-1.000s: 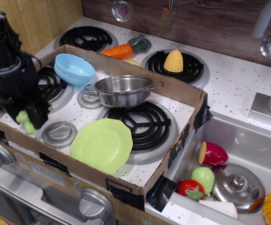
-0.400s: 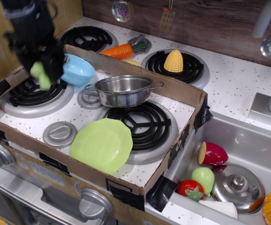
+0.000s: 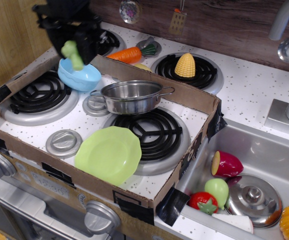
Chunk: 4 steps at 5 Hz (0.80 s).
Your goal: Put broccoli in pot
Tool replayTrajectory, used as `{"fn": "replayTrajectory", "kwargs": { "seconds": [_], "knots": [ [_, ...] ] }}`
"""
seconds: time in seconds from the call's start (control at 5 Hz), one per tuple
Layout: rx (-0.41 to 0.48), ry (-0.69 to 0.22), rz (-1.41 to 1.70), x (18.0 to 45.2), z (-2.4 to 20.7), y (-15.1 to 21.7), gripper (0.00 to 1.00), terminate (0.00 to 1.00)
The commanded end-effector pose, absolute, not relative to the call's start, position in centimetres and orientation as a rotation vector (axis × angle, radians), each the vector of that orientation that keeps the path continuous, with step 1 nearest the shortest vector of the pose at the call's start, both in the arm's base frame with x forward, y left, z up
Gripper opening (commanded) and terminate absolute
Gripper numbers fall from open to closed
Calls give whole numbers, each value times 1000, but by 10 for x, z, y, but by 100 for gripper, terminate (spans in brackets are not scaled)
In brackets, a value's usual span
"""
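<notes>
My black gripper [image 3: 76, 47] is shut on the light-green toy broccoli [image 3: 72, 54] and holds it in the air above the light-blue bowl [image 3: 79, 76], at the upper left. The shiny steel pot [image 3: 131, 96] with wire loop handles stands on the stove inside the cardboard tray, to the right of and below the gripper. The pot looks empty.
A cardboard tray wall [image 3: 149, 66] frames the stove. A lime-green plate [image 3: 108, 154] lies in front of the pot. A carrot [image 3: 129, 54] and corn [image 3: 185, 65] lie behind. The sink [image 3: 274, 155] at right holds toy fruit and a steel lid [image 3: 253, 199].
My gripper has risen from the tray's left front and moved right and back with the broccoli, now over the blue bowl.
</notes>
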<state>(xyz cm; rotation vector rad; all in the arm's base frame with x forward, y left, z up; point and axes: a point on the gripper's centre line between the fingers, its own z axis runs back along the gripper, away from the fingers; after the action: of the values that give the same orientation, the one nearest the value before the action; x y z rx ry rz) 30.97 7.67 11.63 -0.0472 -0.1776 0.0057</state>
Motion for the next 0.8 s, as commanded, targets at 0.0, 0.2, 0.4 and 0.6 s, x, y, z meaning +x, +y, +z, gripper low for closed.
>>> {"fn": "replayTrajectory", "kwargs": {
  "seconds": [0.0,0.2,0.4,0.6],
  "knots": [
    [-50,-302,-7,333,145,49,0,0],
    [-56,-335,-13,346,145,32,0,0],
    [-86,-346,-10,359,136,18,0,0],
    [-98,-352,-22,367,126,11,0,0]
  ]
}}
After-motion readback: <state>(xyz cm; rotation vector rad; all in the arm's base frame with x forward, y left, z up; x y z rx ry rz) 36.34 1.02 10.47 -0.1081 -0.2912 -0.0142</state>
